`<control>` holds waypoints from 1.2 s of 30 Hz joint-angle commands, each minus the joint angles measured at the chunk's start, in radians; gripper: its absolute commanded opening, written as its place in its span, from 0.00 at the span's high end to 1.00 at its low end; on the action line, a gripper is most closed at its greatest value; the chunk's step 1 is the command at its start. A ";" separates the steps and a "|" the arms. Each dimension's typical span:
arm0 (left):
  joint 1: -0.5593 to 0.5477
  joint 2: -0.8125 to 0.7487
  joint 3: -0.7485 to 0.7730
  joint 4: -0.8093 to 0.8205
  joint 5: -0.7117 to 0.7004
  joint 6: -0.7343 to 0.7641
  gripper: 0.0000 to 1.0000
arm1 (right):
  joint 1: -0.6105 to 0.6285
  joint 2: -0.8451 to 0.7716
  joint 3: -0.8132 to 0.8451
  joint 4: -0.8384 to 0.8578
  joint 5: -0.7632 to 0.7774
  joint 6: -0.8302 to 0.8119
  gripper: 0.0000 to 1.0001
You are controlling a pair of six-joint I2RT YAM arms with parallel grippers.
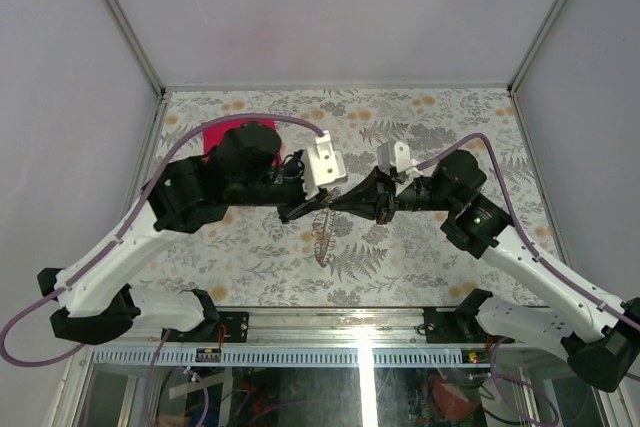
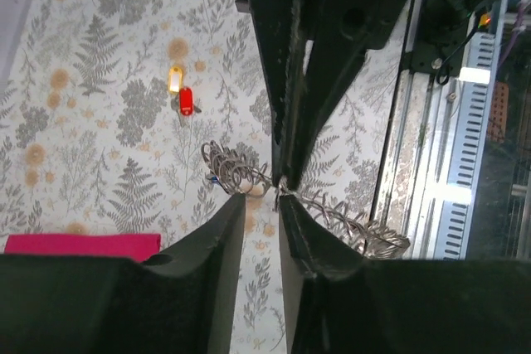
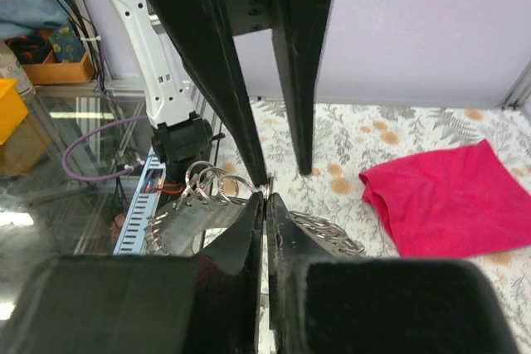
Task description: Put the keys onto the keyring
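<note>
The keyring [image 3: 207, 181] is one long, whisk-like piece of coiled silvery wire. It hangs above the table between the two grippers. My right gripper [image 3: 266, 196] is shut on one of its small loops. My left gripper [image 2: 261, 198] faces it tip to tip, open, with a narrow gap and nothing between its fingers. In the top view both grippers meet at mid-table, and the keyring [image 1: 322, 237] dangles below them. Two keys, one yellow-headed [image 2: 174, 80] and one red-headed [image 2: 186, 101], lie on the table beyond the keyring.
A pink-red cloth [image 3: 448, 196] lies on the flower-print table, at the far left in the top view [image 1: 212, 139] beside the left arm. The metal rail [image 2: 415, 163] of the near table edge shows behind the keyring in the wrist views.
</note>
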 commanded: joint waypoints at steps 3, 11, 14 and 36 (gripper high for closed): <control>-0.010 -0.222 -0.164 0.326 0.059 -0.095 0.67 | 0.003 -0.051 -0.129 0.564 0.010 0.240 1.00; -0.010 -0.396 -0.372 0.634 0.038 -0.224 0.59 | 0.003 0.025 -0.196 1.079 0.044 0.462 1.00; -0.010 -0.413 -0.399 0.674 0.031 -0.243 0.59 | 0.003 0.043 -0.205 1.187 0.062 0.494 1.00; -0.010 -0.408 -0.471 0.899 0.181 -0.293 0.60 | 0.004 0.063 -0.198 1.353 0.022 0.526 1.00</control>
